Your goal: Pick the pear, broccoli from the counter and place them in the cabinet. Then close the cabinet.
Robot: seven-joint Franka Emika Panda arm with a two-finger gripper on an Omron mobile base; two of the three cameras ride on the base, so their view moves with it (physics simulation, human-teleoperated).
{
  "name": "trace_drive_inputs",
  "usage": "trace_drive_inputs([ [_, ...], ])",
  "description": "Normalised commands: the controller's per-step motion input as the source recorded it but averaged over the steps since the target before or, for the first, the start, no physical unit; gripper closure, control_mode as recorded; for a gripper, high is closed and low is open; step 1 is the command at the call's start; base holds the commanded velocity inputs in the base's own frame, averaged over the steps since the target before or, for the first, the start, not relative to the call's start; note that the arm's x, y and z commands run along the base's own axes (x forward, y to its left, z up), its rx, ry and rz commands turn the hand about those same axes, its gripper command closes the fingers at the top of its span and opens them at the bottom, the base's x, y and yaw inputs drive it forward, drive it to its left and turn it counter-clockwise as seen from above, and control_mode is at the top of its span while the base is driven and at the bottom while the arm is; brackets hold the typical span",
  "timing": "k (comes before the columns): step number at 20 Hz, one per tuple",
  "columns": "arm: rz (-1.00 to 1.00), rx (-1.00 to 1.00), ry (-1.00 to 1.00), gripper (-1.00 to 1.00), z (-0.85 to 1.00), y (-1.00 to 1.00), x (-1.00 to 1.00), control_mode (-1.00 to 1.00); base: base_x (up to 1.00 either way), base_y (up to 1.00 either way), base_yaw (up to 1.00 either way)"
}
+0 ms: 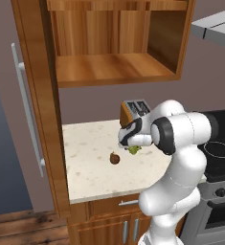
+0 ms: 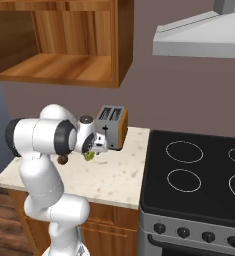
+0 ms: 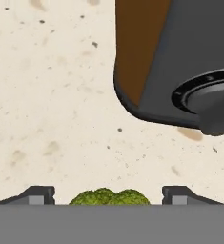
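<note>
From the left base view, the beige speckled counter [image 1: 92,162] runs below the open cabinet [image 1: 114,67], whose wooden shelf sits bare and whose door stands swung out at the left with its long silver handle [image 1: 28,110]. My gripper [image 1: 129,146] is down low over the counter in front of the toaster [image 1: 133,111], and the green broccoli [image 1: 133,150] peeks out just under it. The pear [image 1: 115,158] lies on the stone just beside, to the left of the broccoli.

From the right base view, the black stovetop [image 2: 199,175] borders the counter [image 2: 114,175] on the right. My gripper [image 2: 91,150] sits just in front of the toaster [image 2: 113,127], the broccoli [image 2: 89,155] at its tips, and the pear [image 2: 63,159] shows partly behind my forearm.

In the hand view, the counter [image 3: 51,105] spreads beneath me, with the toaster [image 3: 170,62] at upper right. My fingertips [image 3: 36,194] stand spread either side of the broccoli [image 3: 108,196]; I cannot tell whether they touch it.
</note>
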Motion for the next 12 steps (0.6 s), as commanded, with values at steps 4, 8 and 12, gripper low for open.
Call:
trace_drive_inputs([
  [4, 0.02, 0.00, 0.06, 1.00, -0.42, 0.00, -0.49, -1.00, 0.00, 0.00, 0.00],
  [8, 0.04, -0.01, -0.13, 1.00, -0.02, 0.00, -1.00, -1.00, 0.00, 0.00, 0.00],
  [12, 0.00, -0.02, -0.24, 1.00, 0.62, 0.00, -0.99, -1.00, 0.00, 0.00, 0.00],
])
